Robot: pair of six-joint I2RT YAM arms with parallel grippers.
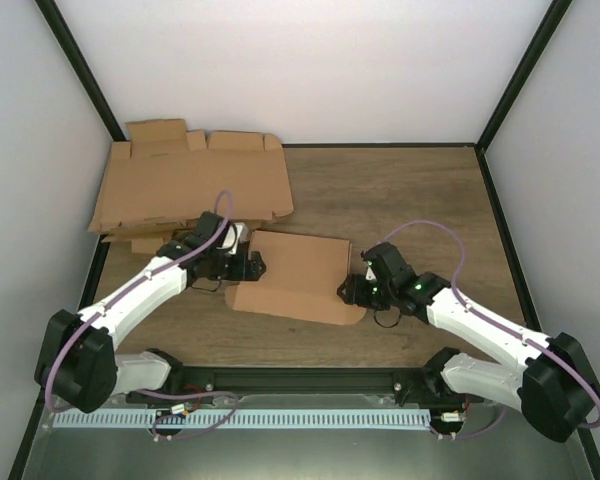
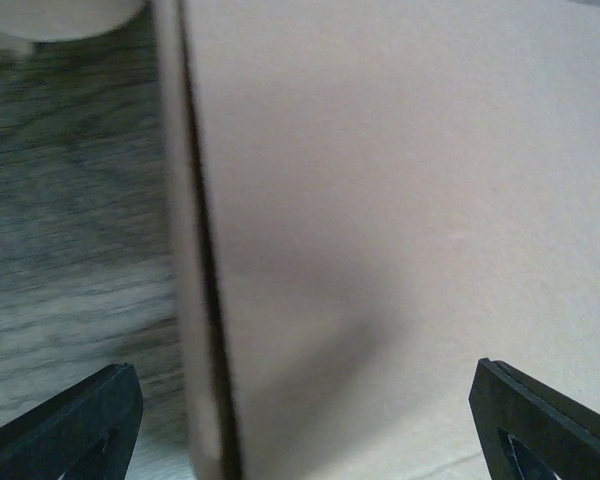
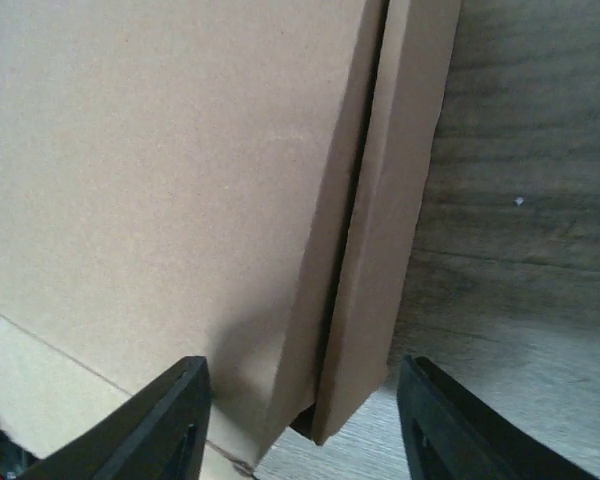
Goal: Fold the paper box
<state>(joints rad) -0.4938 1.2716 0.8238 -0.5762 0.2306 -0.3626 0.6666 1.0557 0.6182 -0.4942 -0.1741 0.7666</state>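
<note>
Looking down, the top view shows the box (image 1: 298, 275) lying on the table (image 1: 410, 200) between both tools. A pile of blanks (image 1: 190, 190) lies behind the left arm, which hides its near edge. The wrist views show the jaws. The left tool (image 2: 300, 425) gapes across the box's left edge, and the right tool (image 3: 300, 410) gapes across its doubled right edge.

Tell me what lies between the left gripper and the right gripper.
The paper box fills that stretch: the left gripper is at its left edge, the right gripper at its right edge. The top external view shows it.
</note>
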